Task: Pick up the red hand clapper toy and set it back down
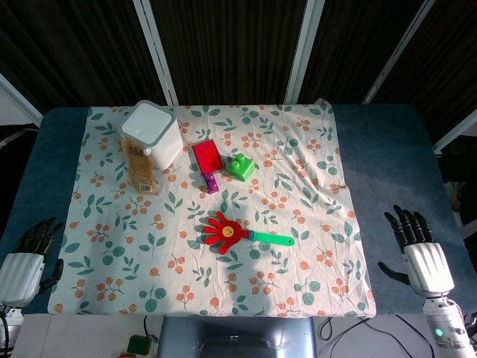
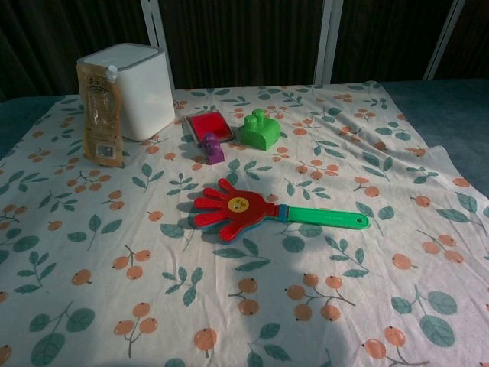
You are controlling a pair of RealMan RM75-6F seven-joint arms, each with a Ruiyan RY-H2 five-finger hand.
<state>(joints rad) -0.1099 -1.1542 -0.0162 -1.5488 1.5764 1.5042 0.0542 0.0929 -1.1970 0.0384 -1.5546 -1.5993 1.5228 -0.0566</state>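
The red hand clapper toy [image 1: 226,231] [image 2: 231,207] lies flat on the floral cloth near the table's middle, its green handle [image 1: 273,239] [image 2: 327,217] pointing right. My left hand [image 1: 28,257] hovers at the table's front left edge, far from the toy, fingers apart and holding nothing. At the front right edge my right hand [image 1: 419,250] is likewise spread and empty. Neither hand shows in the chest view.
A white box [image 1: 153,133] [image 2: 131,89] stands at the back left with a brown snack pouch [image 1: 139,169] [image 2: 99,112] leaning on it. A red and purple scoop toy [image 1: 208,160] [image 2: 208,131] and a green block [image 1: 241,166] [image 2: 260,129] lie behind the clapper.
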